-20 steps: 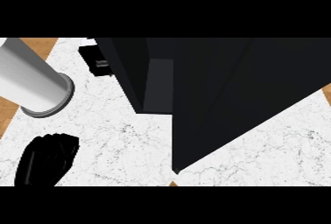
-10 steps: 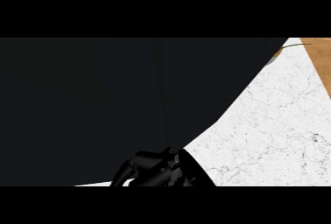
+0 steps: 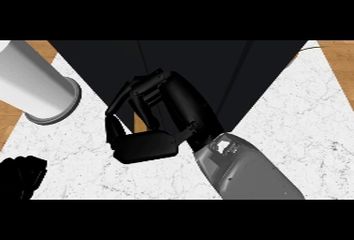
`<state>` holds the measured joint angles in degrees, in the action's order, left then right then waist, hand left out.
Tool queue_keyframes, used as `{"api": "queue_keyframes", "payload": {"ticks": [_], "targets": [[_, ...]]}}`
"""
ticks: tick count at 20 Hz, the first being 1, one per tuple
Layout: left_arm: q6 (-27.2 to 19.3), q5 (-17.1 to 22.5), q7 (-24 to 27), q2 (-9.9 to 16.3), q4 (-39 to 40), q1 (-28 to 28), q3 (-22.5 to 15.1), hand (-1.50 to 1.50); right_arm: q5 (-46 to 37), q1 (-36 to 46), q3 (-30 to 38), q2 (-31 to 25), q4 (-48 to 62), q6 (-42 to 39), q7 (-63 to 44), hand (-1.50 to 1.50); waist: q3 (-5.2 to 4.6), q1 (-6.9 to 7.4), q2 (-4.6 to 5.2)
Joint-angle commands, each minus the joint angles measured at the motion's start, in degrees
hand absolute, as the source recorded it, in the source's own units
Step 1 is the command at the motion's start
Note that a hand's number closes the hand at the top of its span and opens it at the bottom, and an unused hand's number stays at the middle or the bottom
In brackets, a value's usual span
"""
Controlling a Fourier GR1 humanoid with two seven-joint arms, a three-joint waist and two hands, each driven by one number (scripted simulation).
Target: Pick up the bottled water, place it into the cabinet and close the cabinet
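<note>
Right hand (image 3: 162, 115) in middle, fingers curled, at a wooden handle, in front of black cabinet (image 3: 200, 61). Left hand (image 3: 21, 178) low at left, fingers unclear.

right hand (image 3: 162, 112) raised mid-view with fingers curled at a wooden handle, left hand (image 3: 21, 177) low at the left edge.

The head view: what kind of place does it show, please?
Probably a kitchen counter: a white marble top with a wooden surface beyond its edge, a dark cabinet standing on it, and a white cylinder beside.
</note>
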<state>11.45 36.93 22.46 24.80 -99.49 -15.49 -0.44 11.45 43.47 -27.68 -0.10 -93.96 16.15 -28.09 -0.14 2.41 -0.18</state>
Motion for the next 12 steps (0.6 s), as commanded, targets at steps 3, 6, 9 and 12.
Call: {"api": "queue_keyframes", "payload": {"ticks": [3, 6, 9, 12], "targets": [[1.82, 0.11, 0.89, -0.13, -0.82, -2.53, 1.15, 1.5, 4.86, 4.81, 10.62, -2.25, 17.25, -8.71, 7.65, 1.5, 0.14, -0.14, 0.78], [2.93, 0.93, 0.56, 0.66, -0.93, -2.73, 1.79, 1.5, 5.56, 4.03, 12.61, -4.96, 19.62, -11.25, 10.21, 1.5, 0.14, -0.07, 0.95], [2.06, 0.19, -0.52, 0.37, -2.01, -2.17, 0.69, 1.5, 5.35, 5.47, 13.08, -5.14, 23.78, -12.8, 12.44, 1.5, 0.14, 0.29, 1.22], [1.19, 1.66, -2.21, 0.84, -2.33, -0.37, 1.67, 1.5, 5.66, 4.05, 13.19, -6.53, 24.78, -14.93, 14.69, 1.5, 0.18, -0.32, 1.23]]}}
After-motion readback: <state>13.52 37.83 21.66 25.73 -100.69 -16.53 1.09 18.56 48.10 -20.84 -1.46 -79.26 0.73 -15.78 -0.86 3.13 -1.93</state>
